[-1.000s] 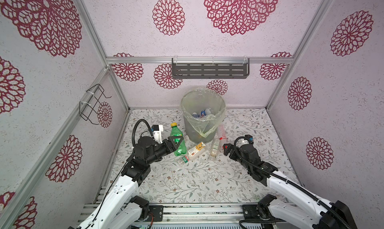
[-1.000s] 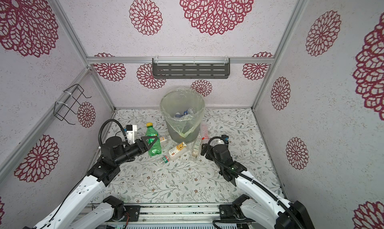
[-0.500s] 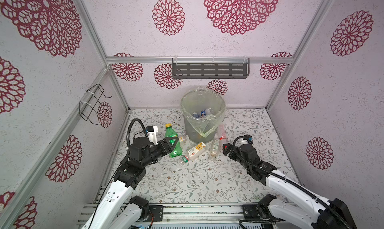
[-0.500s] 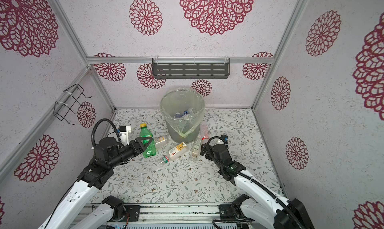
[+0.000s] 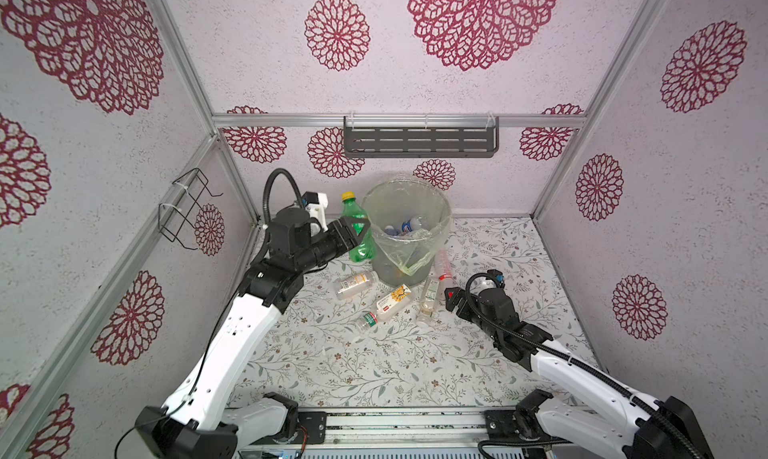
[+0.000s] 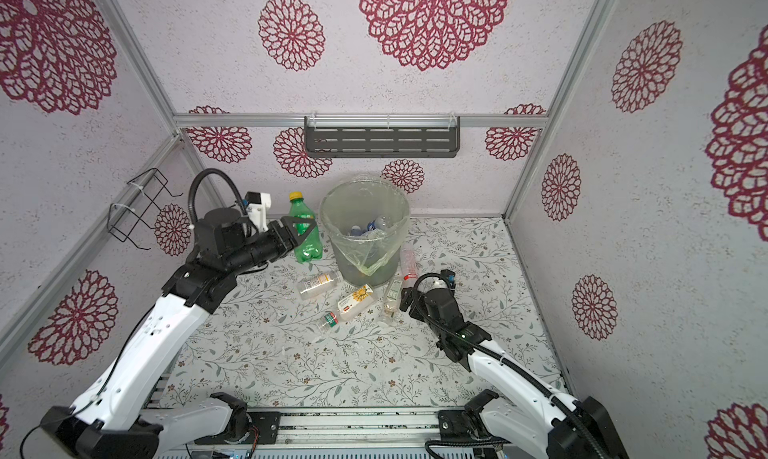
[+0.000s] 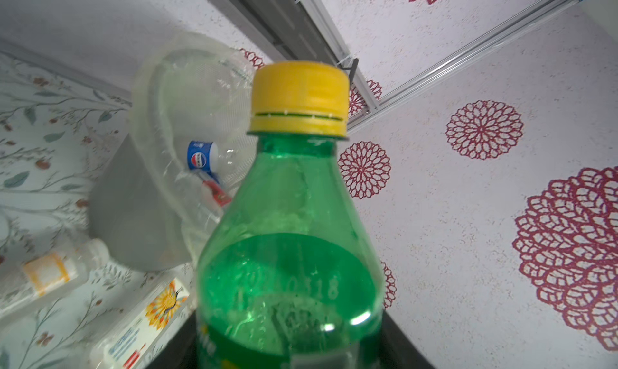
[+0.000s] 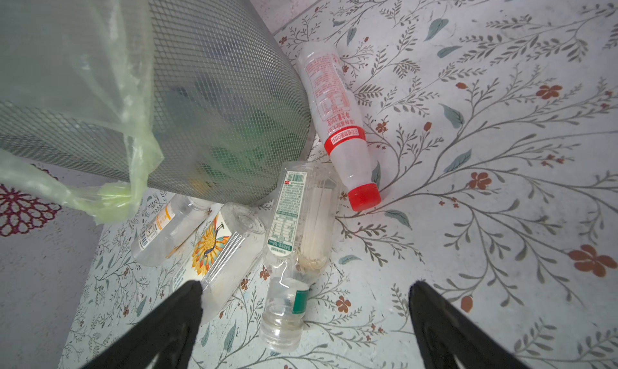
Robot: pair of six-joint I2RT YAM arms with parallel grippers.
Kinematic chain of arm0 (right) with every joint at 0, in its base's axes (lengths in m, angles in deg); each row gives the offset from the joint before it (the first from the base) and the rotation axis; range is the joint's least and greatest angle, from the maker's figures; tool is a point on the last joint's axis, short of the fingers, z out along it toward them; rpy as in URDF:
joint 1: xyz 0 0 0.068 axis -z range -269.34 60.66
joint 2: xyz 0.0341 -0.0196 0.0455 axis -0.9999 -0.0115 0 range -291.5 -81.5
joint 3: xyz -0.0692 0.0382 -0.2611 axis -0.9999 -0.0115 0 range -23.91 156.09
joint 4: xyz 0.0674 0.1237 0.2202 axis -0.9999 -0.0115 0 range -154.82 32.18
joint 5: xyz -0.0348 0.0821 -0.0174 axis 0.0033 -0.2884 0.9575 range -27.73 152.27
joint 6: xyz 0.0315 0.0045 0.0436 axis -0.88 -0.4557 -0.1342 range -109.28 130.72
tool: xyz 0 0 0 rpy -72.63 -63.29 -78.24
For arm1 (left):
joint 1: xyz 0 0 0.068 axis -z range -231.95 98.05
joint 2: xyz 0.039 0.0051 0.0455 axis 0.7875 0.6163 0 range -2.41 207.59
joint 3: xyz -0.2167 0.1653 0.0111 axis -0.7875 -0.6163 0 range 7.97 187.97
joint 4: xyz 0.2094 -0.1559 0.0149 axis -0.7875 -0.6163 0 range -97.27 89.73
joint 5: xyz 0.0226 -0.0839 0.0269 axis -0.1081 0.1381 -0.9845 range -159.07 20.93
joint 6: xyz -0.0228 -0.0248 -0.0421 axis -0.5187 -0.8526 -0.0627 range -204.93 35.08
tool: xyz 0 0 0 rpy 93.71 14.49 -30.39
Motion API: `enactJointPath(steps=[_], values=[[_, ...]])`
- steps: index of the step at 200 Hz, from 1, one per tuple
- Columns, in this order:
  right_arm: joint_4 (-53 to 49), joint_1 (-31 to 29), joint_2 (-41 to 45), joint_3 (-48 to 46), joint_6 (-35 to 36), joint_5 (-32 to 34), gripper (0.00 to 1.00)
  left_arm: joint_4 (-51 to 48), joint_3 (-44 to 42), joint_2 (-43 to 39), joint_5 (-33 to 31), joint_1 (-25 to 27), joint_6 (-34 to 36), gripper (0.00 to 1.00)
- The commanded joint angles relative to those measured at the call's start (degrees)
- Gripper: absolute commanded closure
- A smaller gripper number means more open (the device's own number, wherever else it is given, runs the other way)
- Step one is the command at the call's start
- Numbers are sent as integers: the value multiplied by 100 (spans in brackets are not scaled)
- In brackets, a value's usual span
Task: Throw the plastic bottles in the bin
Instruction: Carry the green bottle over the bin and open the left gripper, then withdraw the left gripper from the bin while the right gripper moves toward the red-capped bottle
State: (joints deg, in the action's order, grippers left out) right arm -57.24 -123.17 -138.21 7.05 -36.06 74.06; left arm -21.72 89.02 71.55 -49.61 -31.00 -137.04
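My left gripper [image 5: 356, 229] [image 6: 302, 227] is shut on a green bottle with a yellow cap [image 5: 351, 207] [image 6: 300, 209] [image 7: 291, 233], held upright in the air just left of the bin's rim. The bin [image 5: 444, 211] [image 6: 328, 211] [image 7: 127, 200] [image 8: 217, 83] is a grey mesh bucket with a yellowish bag, and several bottles [image 5: 409, 226] lie inside. On the floor in front of it lie a red-capped bottle [image 5: 442, 265] [image 8: 337, 116], a clear bottle [image 5: 430, 297] [image 8: 297, 233], a sunflower-label bottle [image 5: 390, 305] and an orange-label bottle [image 5: 353, 284]. My right gripper [image 5: 451, 301] [image 8: 306, 290] hangs open low beside the clear bottle.
A black wire rack [image 5: 187, 211] sticks out from the left wall. A dark slotted shelf [image 5: 419, 143] hangs on the back wall above the bin. Patterned walls close in three sides of the flowered floor [image 5: 374, 365].
My left arm has lifted the green bottle off the floor level and carried it up to the bin's left rim. The right arm has stayed where it was.
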Motion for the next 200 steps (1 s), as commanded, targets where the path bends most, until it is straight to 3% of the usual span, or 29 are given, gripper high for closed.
enactJointPath(steps=[1,18,37,77,140,200], values=[[75,47,184,147,-119,80,1,173,1059,1224,337,-55,-123,36],[19,68,240,203,-116,67,1,-212,2168,2125,582,-49,-133,20],[-119,77,316,268,-92,93,1,-760,2862,2393,569,-80,-8,0],[-286,72,415,261,-69,218,1,-1833,3330,1679,111,-396,630,3],[-824,78,-49,678,-447,329,1,-2159,1468,-84,129,-1197,973,3],[-1609,76,-314,917,-1107,661,1,-2189,-159,-1124,-48,-1295,1127,3]])
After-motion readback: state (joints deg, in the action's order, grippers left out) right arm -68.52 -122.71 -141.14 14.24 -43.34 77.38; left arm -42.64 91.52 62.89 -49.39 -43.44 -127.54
